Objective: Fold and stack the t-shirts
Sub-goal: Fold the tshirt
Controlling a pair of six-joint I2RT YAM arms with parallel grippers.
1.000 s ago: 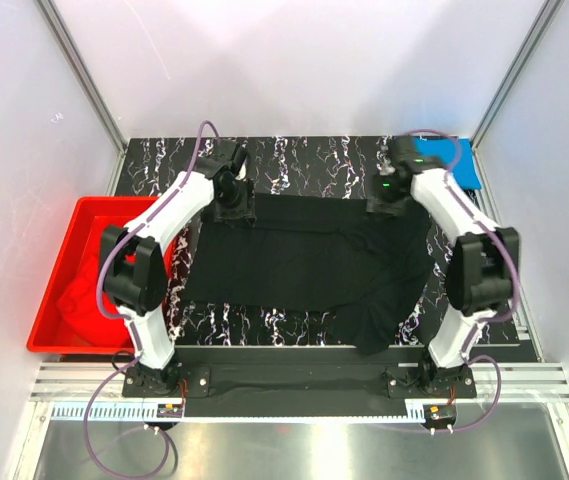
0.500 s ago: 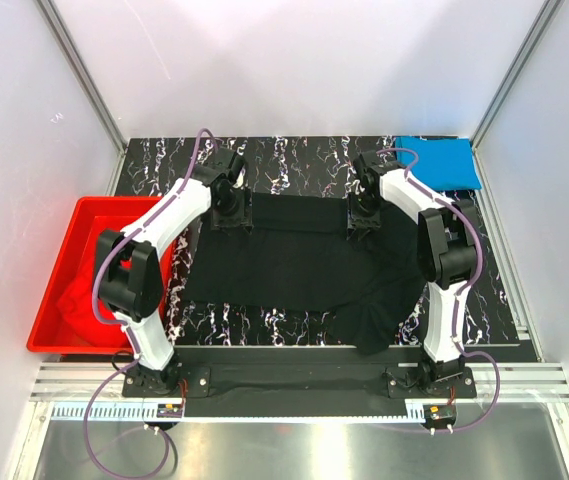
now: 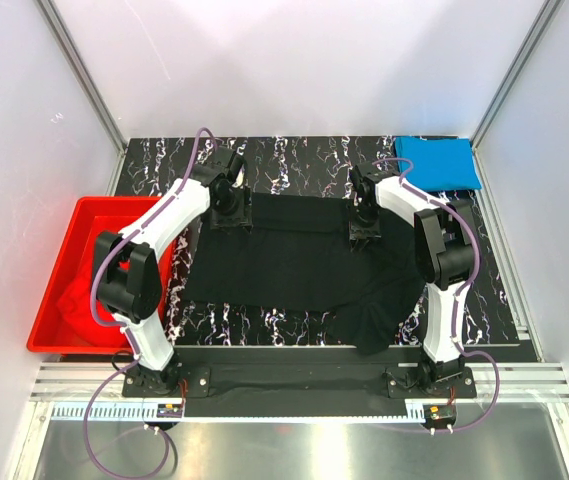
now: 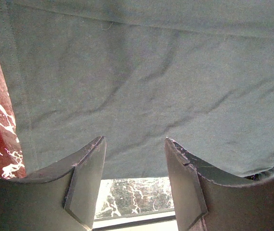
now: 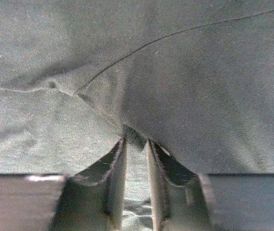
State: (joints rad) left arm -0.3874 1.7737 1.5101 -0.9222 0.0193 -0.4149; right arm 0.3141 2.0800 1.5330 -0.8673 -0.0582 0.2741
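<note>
The black t-shirt (image 3: 294, 260) lies spread across the middle of the table, its right side bunched and hanging toward the front edge. My left gripper (image 3: 229, 215) is open at the shirt's back left corner; in the left wrist view (image 4: 134, 140) its jaws hang part open above the shirt. My right gripper (image 3: 362, 232) is on the body of the shirt, in from the back edge, right of centre; in the right wrist view (image 5: 136, 142) it is closing at a fold of black fabric (image 5: 175, 86). The blue t-shirt (image 3: 439, 163) lies folded at the back right. The red t-shirt (image 3: 76, 305) is crumpled in the tub.
A red plastic tub (image 3: 114, 203) stands off the table's left side. The black marbled table (image 3: 294, 160) shows bare behind the shirt and along its front. White walls and metal frame posts close in the back and both sides.
My right gripper has moved left and toward the front from the back right corner, uncovering the blue shirt. My left gripper shifted slightly.
</note>
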